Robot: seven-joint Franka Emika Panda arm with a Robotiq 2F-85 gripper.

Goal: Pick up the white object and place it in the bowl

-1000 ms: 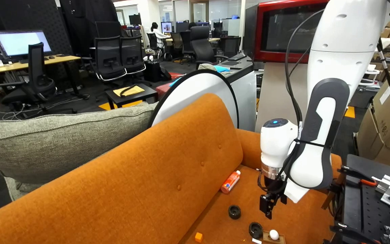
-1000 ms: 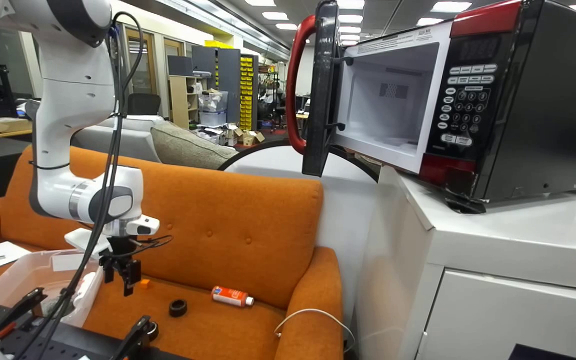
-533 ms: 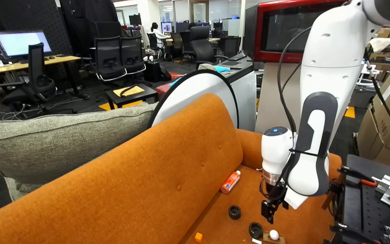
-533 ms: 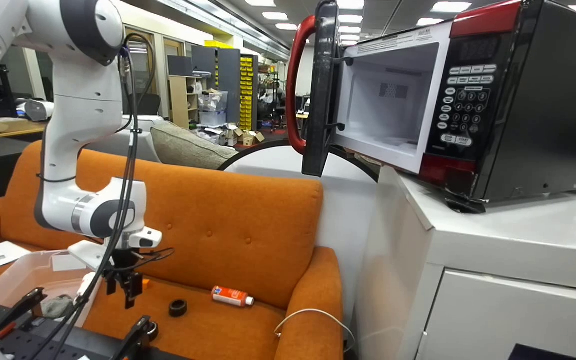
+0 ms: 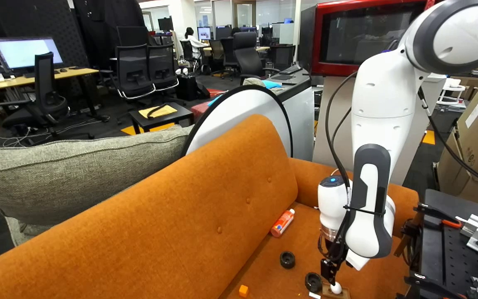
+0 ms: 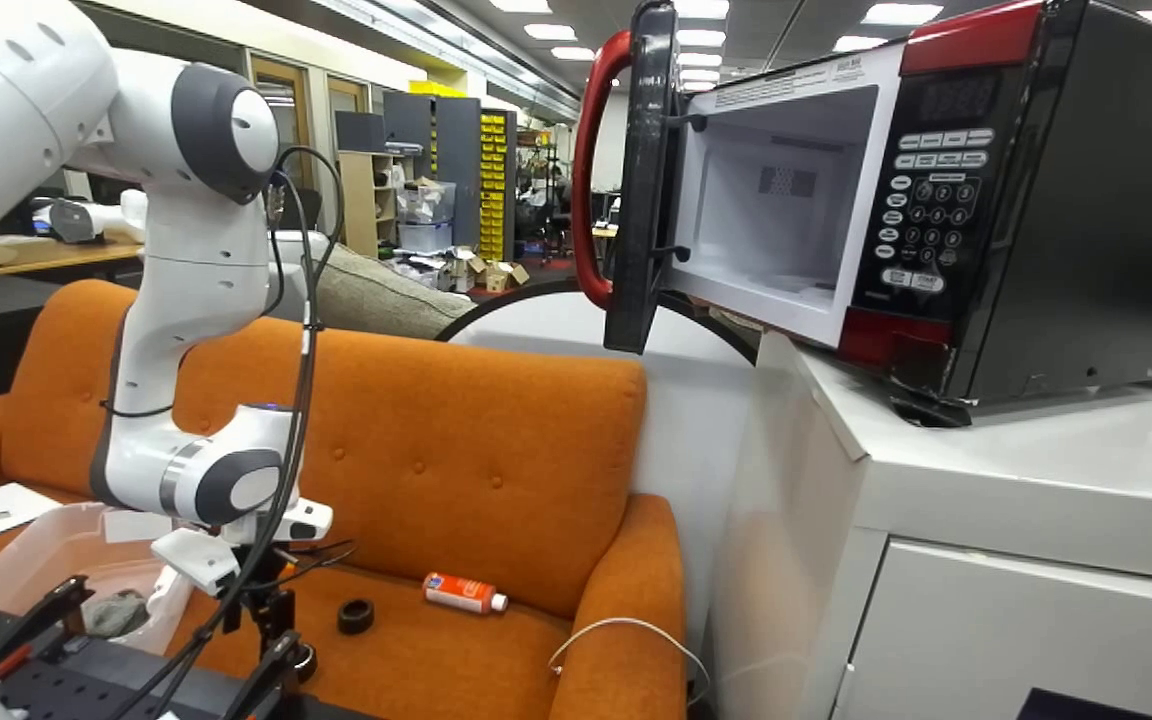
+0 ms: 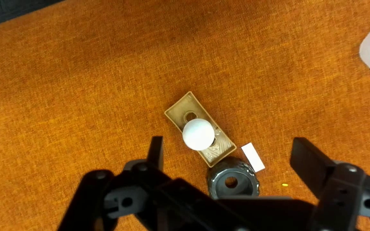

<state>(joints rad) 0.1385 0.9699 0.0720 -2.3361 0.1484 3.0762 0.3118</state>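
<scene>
Resting on a tan tray (image 7: 182,107), the white ball (image 7: 198,134) is seen near the tray's middle, with one of the tray's holes partly hidden by it. The gripper (image 7: 229,152) is poised above the tray; its black fingers (image 7: 310,166) are spread wide, one to each side of the tray in the wrist view, and the ball is ungripped. In an exterior view the ball is met by a fingertip's (image 5: 329,274) outline, but whether it is touched cannot be told. Just beside the tray's lower end, as framed by the wrist view, a white strip (image 7: 253,157) is laid flat and a black wheel (image 7: 241,186) is placed. From the tray toward the backrest (image 5: 160,232), a second black wheel (image 5: 287,260) and an orange block (image 5: 243,290) are spaced out on the couch (image 7: 75,96). Well apart from the tray, an orange bottle (image 5: 282,224) is laid on its side.
</scene>
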